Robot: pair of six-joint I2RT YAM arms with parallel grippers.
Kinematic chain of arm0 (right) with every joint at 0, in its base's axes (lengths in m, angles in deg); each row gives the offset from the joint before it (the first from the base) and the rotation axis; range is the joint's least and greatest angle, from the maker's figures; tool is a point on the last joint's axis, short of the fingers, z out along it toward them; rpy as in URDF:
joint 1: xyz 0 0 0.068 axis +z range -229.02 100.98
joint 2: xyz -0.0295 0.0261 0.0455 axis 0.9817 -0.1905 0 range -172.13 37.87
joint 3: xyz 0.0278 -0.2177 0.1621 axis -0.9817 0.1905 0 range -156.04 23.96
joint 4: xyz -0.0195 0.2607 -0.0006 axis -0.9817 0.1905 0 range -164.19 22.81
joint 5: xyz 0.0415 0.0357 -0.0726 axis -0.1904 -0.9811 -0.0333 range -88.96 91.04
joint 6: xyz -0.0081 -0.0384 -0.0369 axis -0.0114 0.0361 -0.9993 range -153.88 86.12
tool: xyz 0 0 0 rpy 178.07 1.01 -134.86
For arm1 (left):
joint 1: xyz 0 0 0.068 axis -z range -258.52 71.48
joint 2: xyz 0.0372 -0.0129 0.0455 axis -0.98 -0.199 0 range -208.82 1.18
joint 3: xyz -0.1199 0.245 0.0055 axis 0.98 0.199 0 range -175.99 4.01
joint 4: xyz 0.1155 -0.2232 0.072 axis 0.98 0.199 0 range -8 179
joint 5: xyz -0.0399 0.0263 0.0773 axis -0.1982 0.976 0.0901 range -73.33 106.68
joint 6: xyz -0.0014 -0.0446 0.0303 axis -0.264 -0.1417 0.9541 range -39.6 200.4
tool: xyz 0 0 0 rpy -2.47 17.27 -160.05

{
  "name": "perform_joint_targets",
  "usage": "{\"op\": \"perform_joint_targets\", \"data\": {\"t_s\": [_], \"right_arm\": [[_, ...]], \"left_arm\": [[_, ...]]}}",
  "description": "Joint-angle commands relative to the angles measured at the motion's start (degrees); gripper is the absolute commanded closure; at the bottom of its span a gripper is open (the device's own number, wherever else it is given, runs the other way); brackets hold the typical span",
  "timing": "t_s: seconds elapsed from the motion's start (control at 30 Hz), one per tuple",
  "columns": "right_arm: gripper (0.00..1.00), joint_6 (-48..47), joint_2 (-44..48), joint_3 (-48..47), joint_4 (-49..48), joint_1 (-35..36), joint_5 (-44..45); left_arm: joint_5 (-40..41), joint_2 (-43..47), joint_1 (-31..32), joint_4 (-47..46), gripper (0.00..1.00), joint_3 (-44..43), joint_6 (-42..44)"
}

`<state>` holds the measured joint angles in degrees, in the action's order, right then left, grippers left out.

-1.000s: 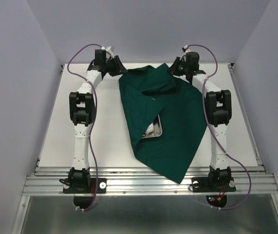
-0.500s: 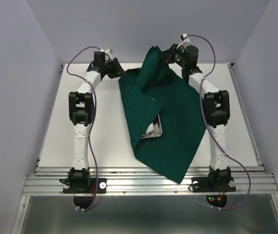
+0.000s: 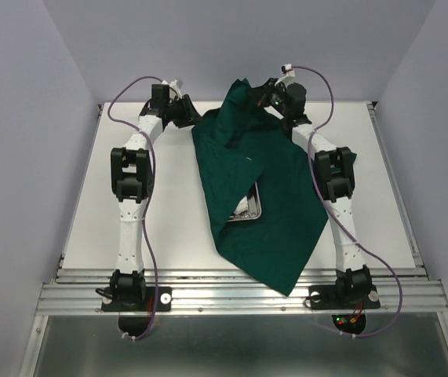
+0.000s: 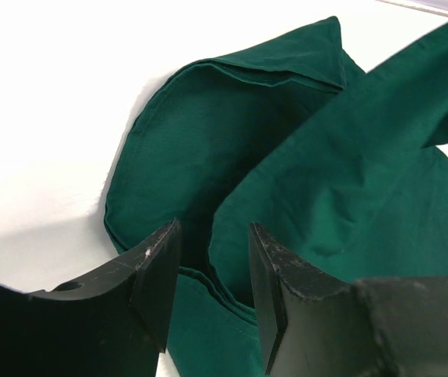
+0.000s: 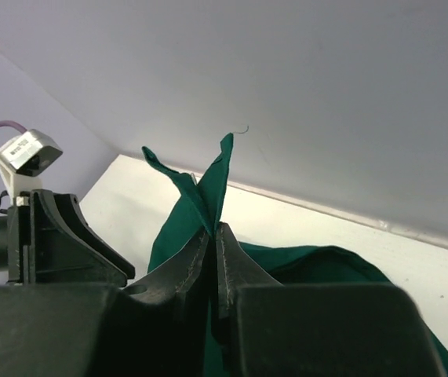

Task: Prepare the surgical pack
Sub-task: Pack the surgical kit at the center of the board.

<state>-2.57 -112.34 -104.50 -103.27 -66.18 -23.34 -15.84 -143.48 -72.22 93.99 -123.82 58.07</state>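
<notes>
Noted dark green drape point(image 3: 267, 196) spread over middle of white worktop point(image 3: 169, 228), near corner reaching onto the metal rail point(image 3: 208, 294) at the front; observed far corner held up off the worktop, pinched in right tool point(image 3: 269, 96) near the back edge.

Confirmed in right wrist view: fingers point(image 5: 184, 267) pressed together on a thin fold of cloth, two points of fabric sticking up above the tips.

Recorded left tool point(image 3: 192, 115) low beside the far left edge of the drape; spread, nothing between the fingers point(image 4: 157, 267); seen from left wrist: rounded fold of cloth lying on the worktop just beyond the gap; cannot tell whether touching.

Spotted steel tray point(image 3: 249, 210) partly showing under a turned-back edge of the drape, left of its centre; contents too hidden to tell.
</notes>
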Motion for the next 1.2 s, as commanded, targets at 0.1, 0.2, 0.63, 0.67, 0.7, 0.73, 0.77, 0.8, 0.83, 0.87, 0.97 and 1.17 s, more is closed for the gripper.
{"op": "perform_joint_targets", "data": {"t_s": [0.1, 0.2, 0.63, 0.67, 0.7, 0.73, 0.77, 0.8, 0.83, 0.87, 0.97, 1.17], "right_arm": [[0.88, -1.51, 3.7, 2.6, -4.76, 0.25, 2.76], [0.89, -2.04, 3.87, 2.78, -3.79, 0.25, 2.85], [0.15, -10.46, 4.98, -2.02, 16.77, 0.25, 13.9], [0.15, -11.18, 5.02, 0.38, 16.95, 0.25, 14.88], [0.15, -11.62, 8.41, 2.67, 17.13, 0.25, 15.5], [0.15, -12.14, 10.01, 6.96, 17.65, -0.27, 15.94], [0.15, -12.06, 11.59, 9.09, 17.92, -0.27, 16.64], [0.16, -12.06, 14.65, 11.2, 18.27, -0.27, 16.91], [0.17, -11.89, 16.25, 15.57, 18.88, -0.79, 17.17], [0.18, -11.8, 19.31, 17.96, 19.06, -0.8, 17.35], [0.21, -11.45, 23.46, 24.99, 19.15, -0.8, 16.39], [0.39, -10.74, 29.53, 36.52, 24.5, -0.8, 16.38]], "left_arm": [[-0.89, 4.65, -0.15, -0.91, 0.49, 0.3, 0.79], [-1.06, 4.3, -0.07, -1.26, 0.49, 0.04, 0.53], [-2.29, 3.24, -0.07, -1.27, 0.44, -1.37, 0.0], [-2.12, 3.42, -0.07, -1.09, 0.43, -1.37, 0.18], [-1.94, 3.68, -0.07, -0.92, 0.43, -0.76, 0.35], [-1.68, 4.03, 0.02, -0.83, 0.43, -0.32, 0.7], [-1.59, 4.38, -0.06, -0.83, 0.43, 0.03, 0.97], [-1.24, 5.08, -0.07, -0.83, 0.43, 0.99, 1.06], [-0.63, 5.44, 0.02, -0.74, 0.43, 1.44, 1.49], [-0.45, 6.14, 0.02, -0.74, 0.43, 2.31, 1.76], [0.51, 6.67, 0.2, -0.56, 0.44, 2.76, 2.81], [1.4, 3.51, 0.64, 0.22, 0.53, -1.01, 2.9]]}}
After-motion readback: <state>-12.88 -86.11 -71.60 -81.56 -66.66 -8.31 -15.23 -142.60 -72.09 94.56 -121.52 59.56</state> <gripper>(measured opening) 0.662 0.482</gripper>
